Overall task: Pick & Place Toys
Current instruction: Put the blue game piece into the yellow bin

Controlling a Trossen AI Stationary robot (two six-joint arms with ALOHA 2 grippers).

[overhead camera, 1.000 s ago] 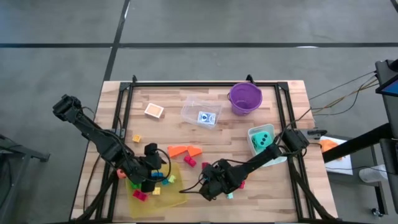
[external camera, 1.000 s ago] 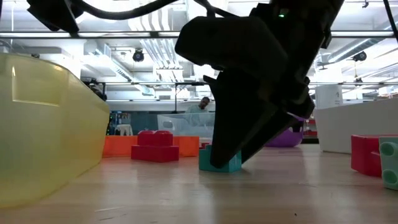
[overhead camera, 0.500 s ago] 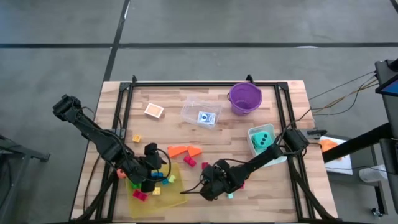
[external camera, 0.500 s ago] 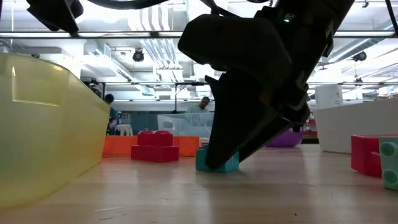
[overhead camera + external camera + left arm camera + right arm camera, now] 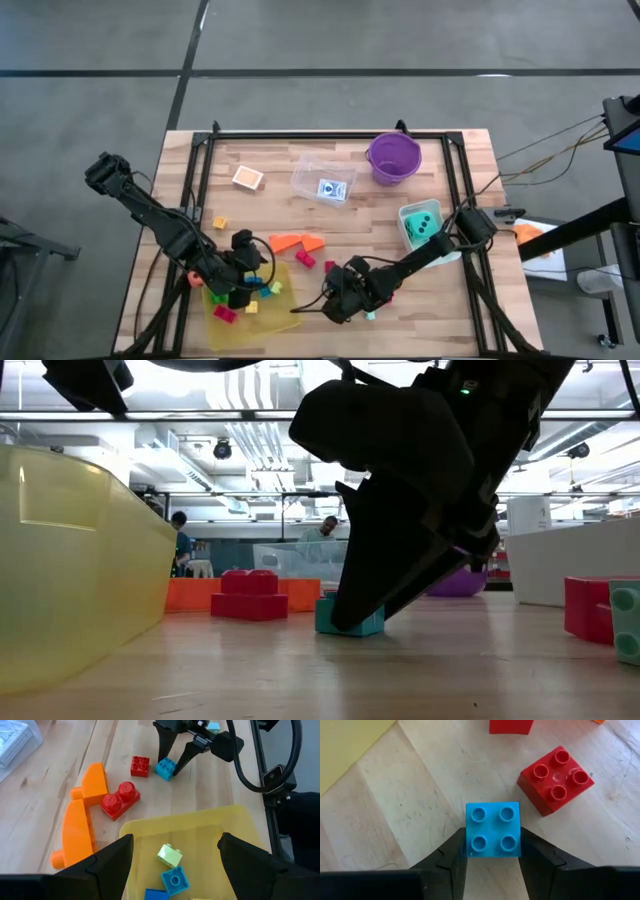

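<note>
At lower centre of the high view, the right gripper (image 5: 492, 862) has its 2 fingers pressed against both sides of the blue brick (image 5: 493, 829), which sits on the table (image 5: 395, 815) beside a red brick (image 5: 556, 780). Lift straight up. The left gripper (image 5: 175, 865) waits, fingers apart, over the yellow tray (image 5: 230, 822).

Wooden table (image 5: 300, 215) seen from above, dark frame around it. Purple bucket (image 5: 394, 157) at far edge; clear plastic tub (image 5: 325, 180) beside it, card pack (image 5: 335, 189) inside. White box (image 5: 247, 178) left of tub. Teal die (image 5: 425, 222) near right rail. Orange wedge pieces (image 5: 297, 242) mid-table. Left gripper (image 5: 243, 283) over yellow tray (image 5: 250, 312) holding small bricks. Right gripper (image 5: 338, 303) low, just right of tray.
</note>
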